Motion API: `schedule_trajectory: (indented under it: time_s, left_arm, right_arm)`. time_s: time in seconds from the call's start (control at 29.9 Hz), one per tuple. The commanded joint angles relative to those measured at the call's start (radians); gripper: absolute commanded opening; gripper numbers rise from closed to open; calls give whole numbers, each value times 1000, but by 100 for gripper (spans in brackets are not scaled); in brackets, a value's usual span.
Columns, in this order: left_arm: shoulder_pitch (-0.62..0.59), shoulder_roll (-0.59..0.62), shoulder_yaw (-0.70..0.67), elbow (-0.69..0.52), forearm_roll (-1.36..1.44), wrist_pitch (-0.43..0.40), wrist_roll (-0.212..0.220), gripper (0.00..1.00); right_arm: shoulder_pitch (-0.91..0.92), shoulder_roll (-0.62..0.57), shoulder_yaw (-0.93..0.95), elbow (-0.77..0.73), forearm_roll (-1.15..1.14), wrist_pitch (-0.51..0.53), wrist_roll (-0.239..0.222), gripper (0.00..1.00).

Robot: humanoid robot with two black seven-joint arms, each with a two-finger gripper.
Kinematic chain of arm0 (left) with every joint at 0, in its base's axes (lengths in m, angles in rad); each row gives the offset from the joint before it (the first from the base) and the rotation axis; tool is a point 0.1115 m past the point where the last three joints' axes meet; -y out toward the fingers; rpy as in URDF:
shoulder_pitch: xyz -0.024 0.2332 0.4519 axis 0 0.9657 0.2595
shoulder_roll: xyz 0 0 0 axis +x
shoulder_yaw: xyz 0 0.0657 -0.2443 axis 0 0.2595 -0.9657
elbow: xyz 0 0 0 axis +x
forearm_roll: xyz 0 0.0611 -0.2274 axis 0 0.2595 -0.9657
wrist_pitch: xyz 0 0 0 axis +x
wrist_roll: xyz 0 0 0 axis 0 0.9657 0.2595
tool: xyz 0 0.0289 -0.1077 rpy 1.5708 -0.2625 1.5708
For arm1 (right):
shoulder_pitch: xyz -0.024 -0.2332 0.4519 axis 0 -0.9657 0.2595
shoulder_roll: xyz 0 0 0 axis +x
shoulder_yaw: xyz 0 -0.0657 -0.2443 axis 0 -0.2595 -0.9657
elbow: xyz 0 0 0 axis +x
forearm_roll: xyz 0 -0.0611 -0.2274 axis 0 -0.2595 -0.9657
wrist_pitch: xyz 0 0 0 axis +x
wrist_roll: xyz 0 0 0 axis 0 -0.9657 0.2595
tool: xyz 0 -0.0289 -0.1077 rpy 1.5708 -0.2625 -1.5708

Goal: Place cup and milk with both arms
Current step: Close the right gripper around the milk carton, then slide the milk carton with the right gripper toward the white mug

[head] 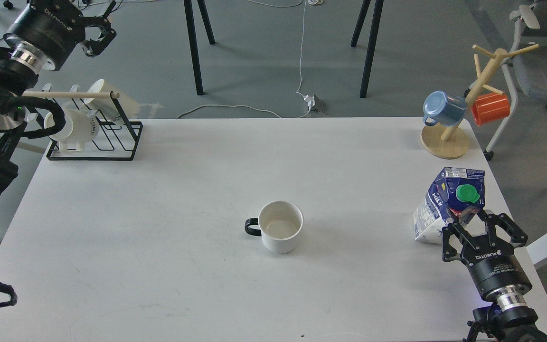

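while both arms sit at the white table (159, 199):
milk (437, 209): upright near table's right edge, right gripper (473, 221) closed around its lower side.
cup (280, 227): upright at table centre, handle facing left, untouched.
left gripper (97, 33): raised far left, fingers spread, empty.

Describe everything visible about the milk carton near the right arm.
The milk carton is a gable-top box, seemingly printed cardboard, dark blue and white with "MILK" lettering and a round green screw cap, closed. It sits near the right edge of the white table, standing upright. The right gripper has its fingers around the carton's near side; whether they are pressing it is unclear.
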Motion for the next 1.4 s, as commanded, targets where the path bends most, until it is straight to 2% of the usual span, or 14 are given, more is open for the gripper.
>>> schedule_trajectory:
  time_s: [0.0, 0.3, 0.63, 0.97, 1.14, 1.37]
  left_arm:
    - [2, 1, 0, 0, 0, 0, 0, 99]
    - [6, 1, 0, 0, 1, 1, 0, 99]
    - [-3, 1, 54, 0, 1, 11, -3, 99]
    - [-1, 1, 55, 0, 1, 12, -3, 99]
    - [-1, -3, 55, 2, 1, 12, -3, 99]
    - [2, 1, 55, 3, 1, 11, -5, 99]
  right_arm:
    - [-1, 2, -5, 17, -6, 0, -1, 39]
    - [16, 72, -21, 69, -116, 0, -5, 40]
    - [94, 262, -126, 60, -236, 0, -10, 40]
    - [92, 282, -133, 19, -254, 0, -8, 41]
    - [106, 354, -148, -33, -264, 0, -12, 41]
    - [108, 387, -185, -55, -303, 0, -12, 42]
